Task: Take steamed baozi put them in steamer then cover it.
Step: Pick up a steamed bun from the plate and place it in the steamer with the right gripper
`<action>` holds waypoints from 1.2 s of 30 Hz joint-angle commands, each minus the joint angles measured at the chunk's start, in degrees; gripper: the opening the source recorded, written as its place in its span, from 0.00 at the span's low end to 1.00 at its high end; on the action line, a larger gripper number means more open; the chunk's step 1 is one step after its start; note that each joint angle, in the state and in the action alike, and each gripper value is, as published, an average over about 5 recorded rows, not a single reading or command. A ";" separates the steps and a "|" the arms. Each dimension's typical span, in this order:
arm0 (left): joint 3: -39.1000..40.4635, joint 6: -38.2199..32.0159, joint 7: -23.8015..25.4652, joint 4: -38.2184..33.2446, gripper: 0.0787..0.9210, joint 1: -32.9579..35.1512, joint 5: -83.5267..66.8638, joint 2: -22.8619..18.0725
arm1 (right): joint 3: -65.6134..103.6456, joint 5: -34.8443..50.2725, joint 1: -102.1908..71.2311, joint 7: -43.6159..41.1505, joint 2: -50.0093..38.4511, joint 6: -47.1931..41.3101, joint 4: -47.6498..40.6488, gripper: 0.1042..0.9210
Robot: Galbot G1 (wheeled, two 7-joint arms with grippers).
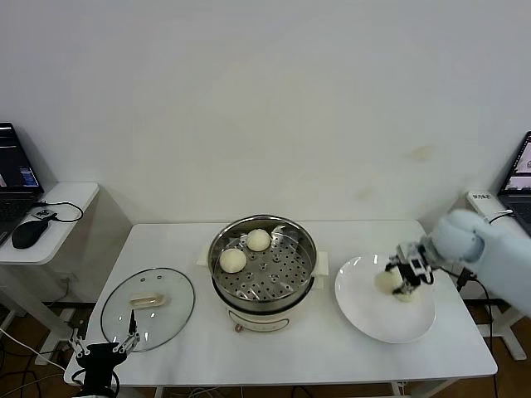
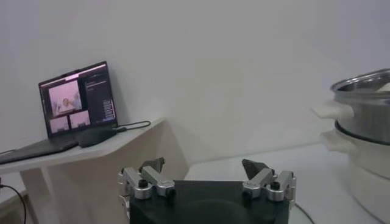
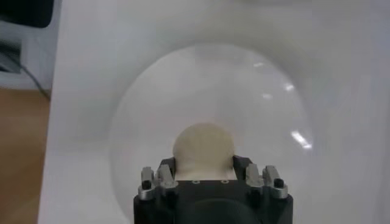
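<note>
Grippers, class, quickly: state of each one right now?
Left gripper: open, empty, parked by the table's front left edge near the cover.
Right gripper: shut on a steamed baozi over the white plate.

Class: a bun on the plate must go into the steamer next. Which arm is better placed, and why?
The right. Its gripper is closed around the bun on the plate, beside the steamer. The left gripper hangs open near the glass lid.
</note>
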 commanded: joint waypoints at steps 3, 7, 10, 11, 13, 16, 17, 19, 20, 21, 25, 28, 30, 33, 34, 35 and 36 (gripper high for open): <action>-0.18 -0.02 -0.01 -0.51 0.88 0.05 -0.15 0.03 | -12.93 10.41 27.06 1.18 12.65 -1.64 -0.62 0.60; -0.25 0.00 -0.02 -0.74 0.88 -0.10 -0.14 -0.17 | -14.60 12.48 27.57 3.32 19.80 -2.59 -0.44 0.60; -0.34 -0.05 -0.03 -0.73 0.88 -0.10 -0.10 -0.46 | -15.34 13.58 26.39 4.26 25.12 -1.40 -1.44 0.61; -0.41 -0.06 -0.02 -0.72 0.88 -0.09 -0.09 -0.59 | -15.57 13.76 25.89 4.34 26.88 -0.58 -2.02 0.61; -0.62 -0.07 0.03 -0.76 0.88 0.00 -0.07 -0.87 | -16.02 13.75 24.82 4.14 30.08 1.78 -3.28 0.61; -1.09 -0.05 0.06 -0.90 0.88 0.14 -0.09 -1.22 | -17.29 12.64 23.26 3.58 33.53 6.00 -5.08 0.61; -1.27 -0.05 0.05 -0.93 0.88 0.17 -0.10 -1.34 | -17.92 11.90 22.77 3.39 34.35 7.44 -5.61 0.61; -1.60 -0.08 0.02 -0.96 0.88 0.22 -0.14 -1.63 | -19.33 10.09 21.81 3.16 35.66 10.20 -6.55 0.61; -1.70 -0.12 0.00 -0.93 0.88 0.25 -0.15 -1.76 | -20.02 9.05 21.30 3.07 36.29 11.66 -6.98 0.61; -1.78 -0.17 -0.02 -0.88 0.88 0.28 -0.15 -1.91 | -20.56 8.18 20.84 3.02 36.76 12.96 -7.30 0.61; -1.96 -0.26 0.00 -0.72 0.88 0.25 -0.08 -2.48 | -21.84 4.27 18.88 3.07 38.55 18.38 -8.44 0.61; -2.14 -0.13 0.06 -0.83 0.88 0.09 -0.07 -2.84 | -22.45 1.17 17.56 3.32 39.78 21.69 -9.37 0.61; -2.33 -0.07 0.08 -1.03 0.88 0.01 -0.09 -3.05 | -22.75 -1.05 16.62 3.57 40.40 23.73 -9.96 0.61; -2.63 -0.08 0.04 -1.20 0.88 -0.04 -0.19 -3.25 | -23.15 -3.49 15.42 4.14 41.00 26.09 -10.40 0.62; -2.71 -0.09 0.02 -1.16 0.88 -0.05 -0.25 -3.26 | -23.29 -3.90 15.18 4.28 41.16 26.74 -10.44 0.62; -2.79 -0.11 -0.01 -1.10 0.88 -0.07 -0.32 -3.25 | -23.43 -4.18 15.01 4.37 41.32 27.35 -10.42 0.62; -2.87 -0.13 -0.03 -1.01 0.88 -0.12 -0.39 -3.23 | -23.55 -4.34 14.94 4.39 41.45 27.89 -10.35 0.62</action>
